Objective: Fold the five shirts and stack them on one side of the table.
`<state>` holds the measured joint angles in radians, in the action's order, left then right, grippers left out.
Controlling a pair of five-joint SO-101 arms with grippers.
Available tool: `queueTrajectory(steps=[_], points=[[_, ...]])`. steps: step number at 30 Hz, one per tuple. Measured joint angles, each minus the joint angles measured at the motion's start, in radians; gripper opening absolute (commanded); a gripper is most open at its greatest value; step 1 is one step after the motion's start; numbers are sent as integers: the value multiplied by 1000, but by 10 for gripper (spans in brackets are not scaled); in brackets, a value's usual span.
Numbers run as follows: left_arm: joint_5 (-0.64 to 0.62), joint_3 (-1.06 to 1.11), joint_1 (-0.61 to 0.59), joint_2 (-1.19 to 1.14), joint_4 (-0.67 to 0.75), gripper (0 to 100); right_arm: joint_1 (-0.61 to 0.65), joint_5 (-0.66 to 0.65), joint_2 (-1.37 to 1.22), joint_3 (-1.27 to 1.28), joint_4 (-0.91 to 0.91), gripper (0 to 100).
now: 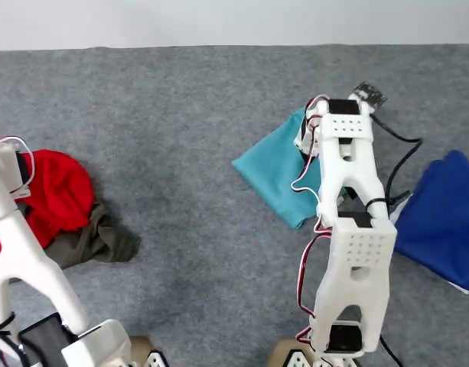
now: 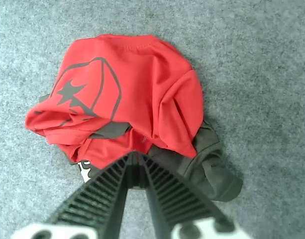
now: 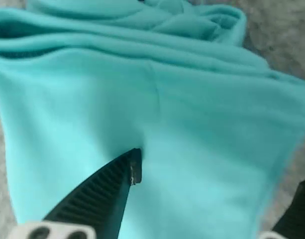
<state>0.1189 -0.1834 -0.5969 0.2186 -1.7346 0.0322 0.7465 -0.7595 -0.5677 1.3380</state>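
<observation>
A crumpled red shirt (image 1: 58, 191) (image 2: 127, 94) with a dark star print lies at the table's left edge, on top of an olive shirt (image 1: 96, 241) (image 2: 212, 169). My left gripper (image 2: 136, 157) is shut, its tips high above that pile. A teal shirt (image 1: 276, 172) (image 3: 192, 99), roughly folded, lies right of centre. My right gripper (image 3: 219, 179) is open and spread wide just above it. In the high view the right arm (image 1: 345, 176) covers part of the teal shirt. A blue shirt (image 1: 444, 214) lies at the far right edge.
The table is covered in grey felt-like cloth (image 1: 188, 115). Bare surface stretches across the back and the middle between the two arms. Both arm bases stand at the front edge.
</observation>
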Motion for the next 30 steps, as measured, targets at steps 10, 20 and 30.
queueTrajectory(steps=[10, 20, 30], points=[[0, 0, 0, 0, 0, 5, 15, -8, -86, -20, -92, 238], [0, 0, 0, 0, 0, 5, 8, -54, -84, -18, -89, 17], [0, 0, 0, 0, 0, 5, -32, -242, 51, -18, 3, 9]])
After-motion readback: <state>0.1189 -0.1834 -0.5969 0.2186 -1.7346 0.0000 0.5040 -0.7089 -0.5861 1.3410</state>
